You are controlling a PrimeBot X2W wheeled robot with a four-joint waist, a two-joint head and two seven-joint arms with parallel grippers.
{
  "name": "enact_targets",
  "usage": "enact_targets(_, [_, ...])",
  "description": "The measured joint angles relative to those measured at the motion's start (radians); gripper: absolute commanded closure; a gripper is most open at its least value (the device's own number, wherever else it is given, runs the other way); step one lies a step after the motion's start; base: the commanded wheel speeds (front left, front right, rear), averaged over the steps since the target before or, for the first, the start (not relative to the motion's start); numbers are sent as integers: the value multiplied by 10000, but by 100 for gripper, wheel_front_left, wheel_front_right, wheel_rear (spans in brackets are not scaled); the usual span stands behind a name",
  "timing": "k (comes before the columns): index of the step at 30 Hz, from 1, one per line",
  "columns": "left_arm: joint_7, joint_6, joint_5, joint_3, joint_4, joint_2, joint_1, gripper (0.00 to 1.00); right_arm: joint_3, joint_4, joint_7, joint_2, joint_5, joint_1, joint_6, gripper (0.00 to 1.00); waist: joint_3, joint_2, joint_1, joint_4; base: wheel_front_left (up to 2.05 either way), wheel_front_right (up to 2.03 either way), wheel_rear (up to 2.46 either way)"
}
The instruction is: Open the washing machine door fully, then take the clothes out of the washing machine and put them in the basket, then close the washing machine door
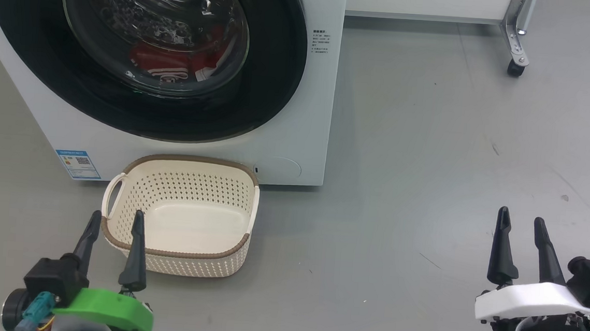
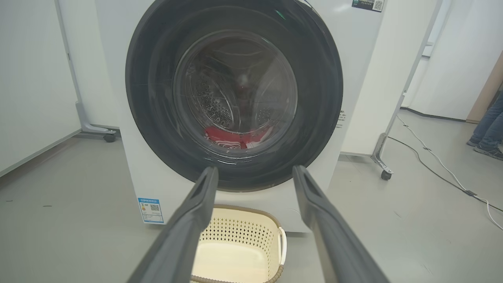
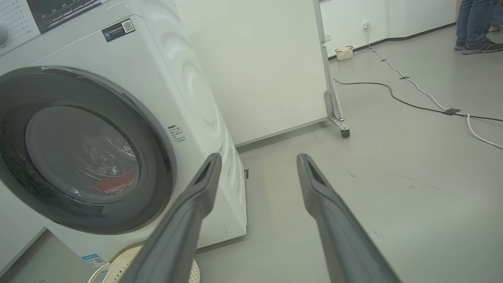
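Head view: the washing machine door [image 1: 282, 55] sits shut at upper left; the left gripper [image 1: 117, 214] and right gripper [image 1: 521, 214], at the lower corners, gape empty.

Bright, even, diffuse light. The basket [image 1: 194, 267] casts a faint, soft shadow on the floor [image 1: 429, 170]. Pale reflections streak the washing machine door [image 1: 280, 81] glass. Wrist views bow straight lines near their edges and look slightly soft.
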Motion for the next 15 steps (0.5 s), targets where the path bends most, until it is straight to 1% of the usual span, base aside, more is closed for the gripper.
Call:
enact_targets(10, [-353,451,1639,-291,525,0,130,0,435,474,-17,-105,-1547,183,-357,0,8,0,0,-8,0,0,0])
enact_targets(13, [-441,522,2054,-422,723,0,132,0,543,570,-46,-105,-1875,183,-514,0,12,0,0,-14,0,0,0])
enact_targets(15, [-441,593,2173,-483,903,-2,134,0,575,619,-46,-102,-1933,183,-535,0,15,0,0,-22,0,0,0])
